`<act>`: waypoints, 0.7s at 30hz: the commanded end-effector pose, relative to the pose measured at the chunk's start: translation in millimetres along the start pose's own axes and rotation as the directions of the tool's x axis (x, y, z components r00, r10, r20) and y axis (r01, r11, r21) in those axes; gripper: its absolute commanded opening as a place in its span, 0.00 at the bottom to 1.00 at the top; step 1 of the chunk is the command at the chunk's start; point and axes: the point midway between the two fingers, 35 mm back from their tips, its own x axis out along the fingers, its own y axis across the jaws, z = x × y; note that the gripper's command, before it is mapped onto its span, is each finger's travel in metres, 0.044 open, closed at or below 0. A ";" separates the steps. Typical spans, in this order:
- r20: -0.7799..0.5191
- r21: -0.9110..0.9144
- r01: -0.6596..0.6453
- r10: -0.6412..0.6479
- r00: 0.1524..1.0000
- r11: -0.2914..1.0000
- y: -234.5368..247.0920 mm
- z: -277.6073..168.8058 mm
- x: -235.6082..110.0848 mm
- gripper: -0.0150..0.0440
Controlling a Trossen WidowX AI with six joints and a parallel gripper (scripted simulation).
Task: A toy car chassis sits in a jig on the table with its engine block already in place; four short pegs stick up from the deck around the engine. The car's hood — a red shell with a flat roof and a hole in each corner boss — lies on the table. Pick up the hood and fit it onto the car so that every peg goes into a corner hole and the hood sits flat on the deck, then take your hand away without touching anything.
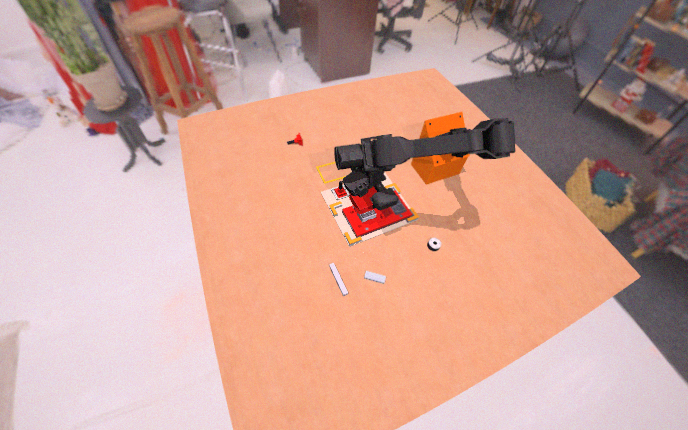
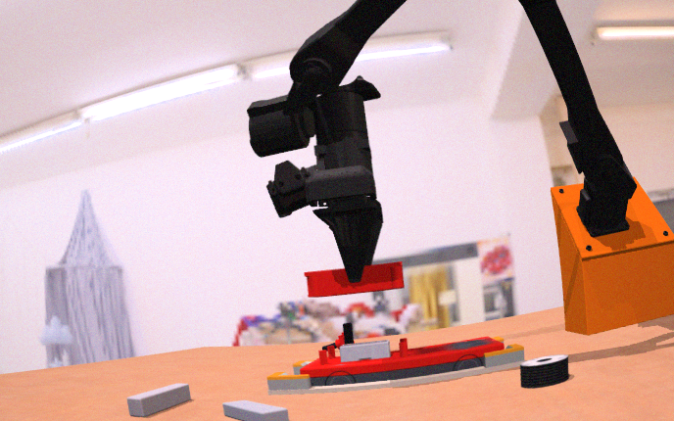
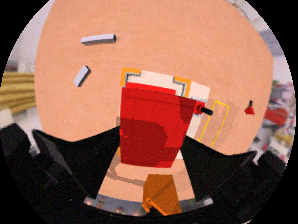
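Observation:
My gripper point(image 1: 371, 192) point(image 2: 354, 278) point(image 3: 151, 133) is shut on the red hood point(image 1: 361, 203) point(image 2: 322, 286) point(image 3: 150, 117), one finger on each side. The hood hangs above the car with a visible gap, roof up, looking slightly tilted in the exterior view. The chassis point(image 1: 385, 223) point(image 2: 427, 351) sits in the jig point(image 1: 351, 238) point(image 2: 288, 382). The grey engine block point(image 1: 367, 215) point(image 2: 364, 350) is on its deck. Red pegs stick up, one peg point(image 2: 403, 347) right of the block and others at its left. The wrist view hides the engine and pegs behind the hood.
A red part with a black stick point(image 1: 340, 192) point(image 3: 199, 109) stands beside the car. Another red piece point(image 1: 297, 139) point(image 3: 249, 109) lies farther off. Two grey bars point(image 1: 338, 279) point(image 1: 374, 277), a black-and-white spool point(image 1: 434, 244) point(image 2: 544, 373) and the orange arm base point(image 1: 440, 171) point(image 2: 621, 288) stand around.

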 end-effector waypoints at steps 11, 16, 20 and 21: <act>-0.001 0.007 -0.009 0.009 1.000 1.000 3.9 -1.4 48.6 0.25; -0.001 0.007 -0.009 0.009 1.000 1.000 4.6 -1.6 48.8 0.25; -0.001 0.007 -0.009 0.009 1.000 1.000 4.6 -1.6 48.8 0.25; -0.001 0.007 -0.009 0.009 1.000 1.000 4.6 -1.6 48.8 0.25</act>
